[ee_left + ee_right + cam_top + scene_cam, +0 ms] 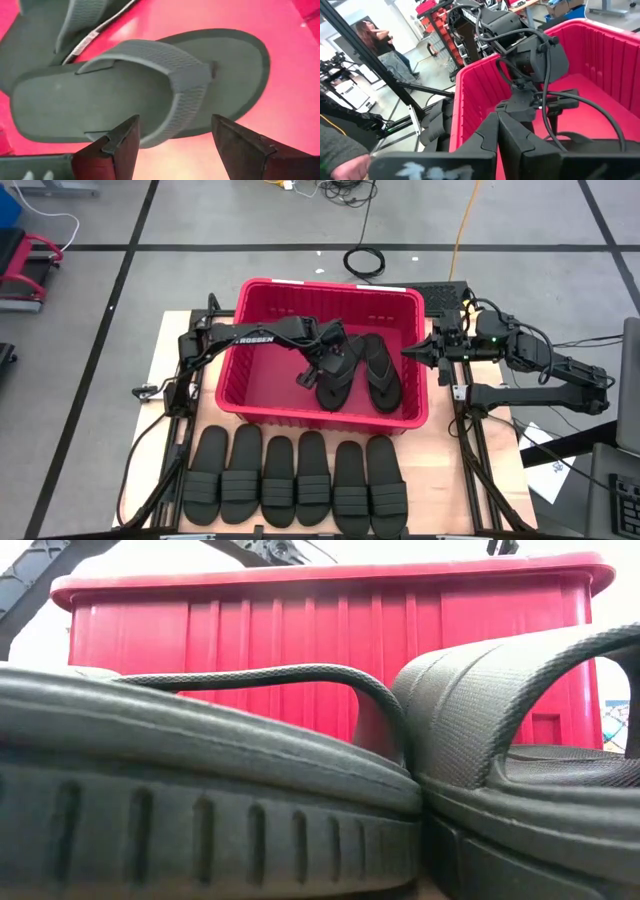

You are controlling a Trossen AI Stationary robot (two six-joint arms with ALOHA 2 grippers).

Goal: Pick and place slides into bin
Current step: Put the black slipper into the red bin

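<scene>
Slides (296, 478): six strapped ones lined up on the worktop (180, 330) before the bin (262, 303), two flip-flops (384, 375) inside it. My left pincer (172, 145) hangs fingers apart over a flip-flop; my right pincer (409, 353), pressed together, waits beside the bin.

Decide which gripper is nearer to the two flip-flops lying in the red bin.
Left. The left gripper, open, hangs inside the bin directly over the flip-flops. The right gripper, shut, sits at the bin's right rim, outside it.

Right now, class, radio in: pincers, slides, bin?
Left pincer open above flip-flop inside bin. Right pincer shut at bin's rim. Six slides waiting.
</scene>
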